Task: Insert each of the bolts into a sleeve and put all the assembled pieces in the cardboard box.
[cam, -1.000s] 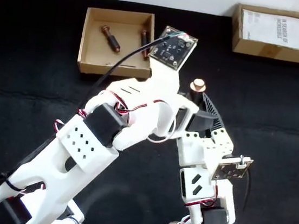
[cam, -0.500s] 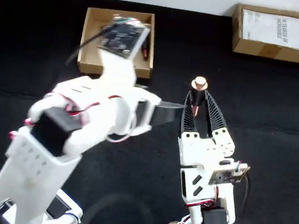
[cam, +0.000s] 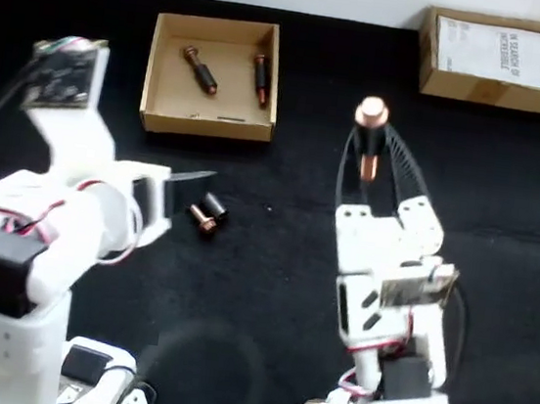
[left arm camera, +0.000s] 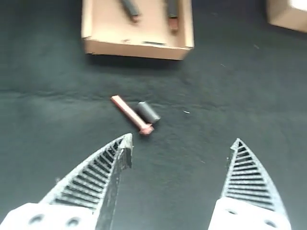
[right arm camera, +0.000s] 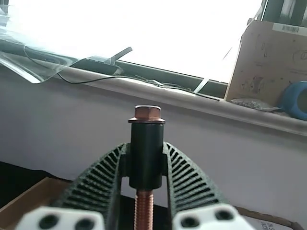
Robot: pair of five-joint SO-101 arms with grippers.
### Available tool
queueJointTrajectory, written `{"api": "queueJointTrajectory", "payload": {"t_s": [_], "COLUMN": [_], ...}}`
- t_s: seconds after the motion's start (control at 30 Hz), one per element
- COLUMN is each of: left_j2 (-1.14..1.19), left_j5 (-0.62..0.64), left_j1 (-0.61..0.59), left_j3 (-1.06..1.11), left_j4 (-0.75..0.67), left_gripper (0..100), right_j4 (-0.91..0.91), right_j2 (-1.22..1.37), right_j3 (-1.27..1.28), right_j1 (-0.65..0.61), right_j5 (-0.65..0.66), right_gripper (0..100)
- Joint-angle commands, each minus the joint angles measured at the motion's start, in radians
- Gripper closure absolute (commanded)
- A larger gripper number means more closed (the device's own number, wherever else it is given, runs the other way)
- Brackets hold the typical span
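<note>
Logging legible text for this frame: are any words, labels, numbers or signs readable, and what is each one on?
White sheet lying in the right-hand cardboard box: a dark heading, "IN SEARCH OF INCREDIBLE", and lines of print too small and blurred to read.
Pale label strip on the cardboard in the right wrist view: striped marks, unreadable.
No other text here can be quoted.

Strong white glare behind; table point(cam: 269, 291) evenly lit.

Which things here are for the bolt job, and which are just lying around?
For the job: loose bolt, loose sleeve, cardboard box with two assembled pieces, finished piece in the right gripper.
Just lying about: the other box holding a printed sheet.
</note>
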Motion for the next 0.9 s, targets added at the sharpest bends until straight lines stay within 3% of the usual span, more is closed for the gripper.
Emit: {"api": "queueJointTrajectory", "payload": {"t_s": [0.0,0.17,0.37,0.63,0.87], "left_j2": [-0.084,-0.228,-0.401,-0.596,-0.659], "left_j5": [-0.008,-0.008,-0.063,-0.083,-0.08], "left_j1": [-0.108,-0.328,-0.513,-0.598,-0.618], "left_j3": [0.074,0.22,0.475,0.868,1.021], "left_j4": [-0.028,-0.17,-0.373,-0.675,-0.706], "left_gripper": [69,69,69,69,69], "right_j4": [-0.058,-0.053,-0.018,0.168,0.331], "right_j2": [0.262,0.568,0.886,1.296,1.609], "right_j3": [-0.248,-0.544,-0.802,-1.168,-1.577], "right_j1": [-0.008,-0.013,-0.131,-0.255,-0.255], "right_j5": [0.009,0.009,0.011,0.011,0.011], "right_gripper": [99.2,99.2,99.2,99.2,99.2]}}
